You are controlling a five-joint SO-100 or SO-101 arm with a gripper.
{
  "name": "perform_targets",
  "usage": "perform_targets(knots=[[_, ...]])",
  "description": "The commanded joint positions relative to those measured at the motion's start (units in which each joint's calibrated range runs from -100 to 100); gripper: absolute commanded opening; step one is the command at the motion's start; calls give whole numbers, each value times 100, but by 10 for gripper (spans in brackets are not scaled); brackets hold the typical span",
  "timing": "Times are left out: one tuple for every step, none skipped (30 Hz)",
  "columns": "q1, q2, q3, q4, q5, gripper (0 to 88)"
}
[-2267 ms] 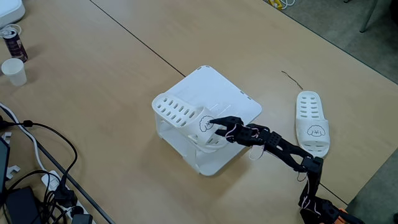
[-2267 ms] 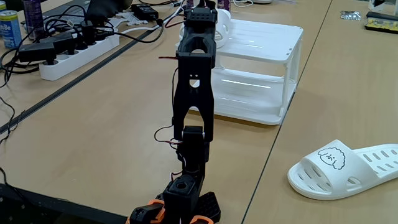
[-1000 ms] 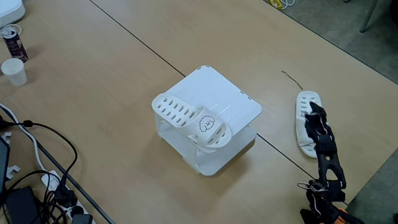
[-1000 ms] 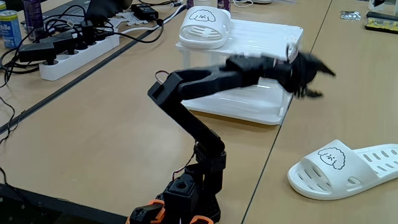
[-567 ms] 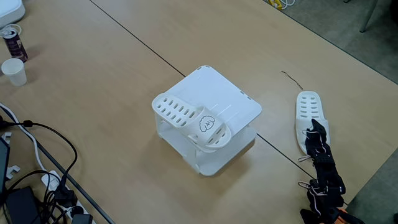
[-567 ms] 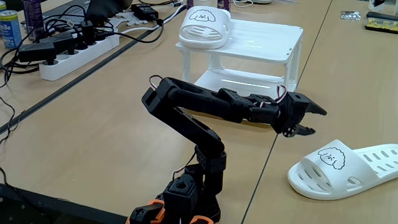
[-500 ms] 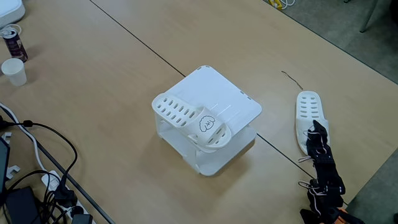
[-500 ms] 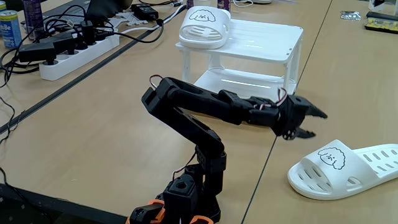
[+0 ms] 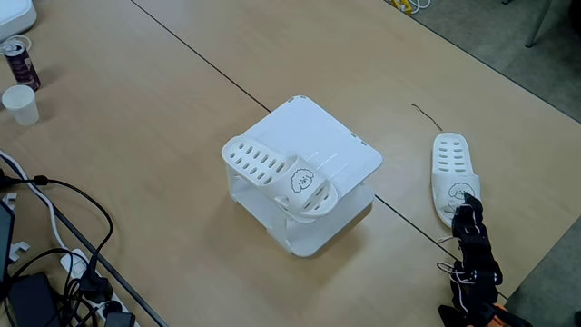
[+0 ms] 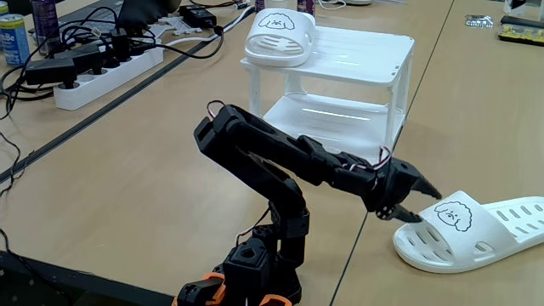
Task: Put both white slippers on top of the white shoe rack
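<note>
One white slipper [image 9: 280,175] [image 10: 279,36] lies on top of the white shoe rack [image 9: 329,138] [image 10: 371,53], along its front-left edge in a fixed view, cartoon face toward the arm. The other white slipper [image 9: 452,168] [image 10: 484,229] lies flat on the table to the right of the rack. My black gripper [image 10: 420,205] [image 9: 467,205] is open and held low, its fingertips right at the toe end of the table slipper by the cartoon face. Nothing sits between its fingers.
A power strip and tangled cables [image 10: 93,59] [image 9: 54,263] lie at the table's left. A can [image 9: 18,60] and a white cup [image 9: 20,104] stand at the far left. A thin wire [image 9: 425,115] lies beyond the table slipper. The table edge runs close to the arm's base [image 10: 251,272].
The arm let go of the slipper on the rack, swung right and came down; over the last half second the open gripper dropped lower to the toe of the table slipper.
</note>
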Motion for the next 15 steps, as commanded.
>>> perform_targets(knots=[[34, -212, -58, -108, 42, 201], [17, -212, -49, -108, 42, 201], [1, -179, -49, -116, 42, 201], [1, -69, -67, -116, 42, 201], [1, 40, -103, -125, 42, 201], [1, 150, -130, -159, 42, 201], [1, 343, -157, -375, 42, 201], [1, 495, -148, -574, 42, 201], [1, 663, -148, -798, 42, 201], [1, 840, -148, -1022, 42, 201], [1, 1033, -148, -1238, 42, 201], [1, 1235, -157, -1462, 42, 201], [1, 1403, -166, -1669, 42, 201], [1, 1572, -166, -1868, 42, 201], [1, 1740, -166, -2084, 42, 201]])
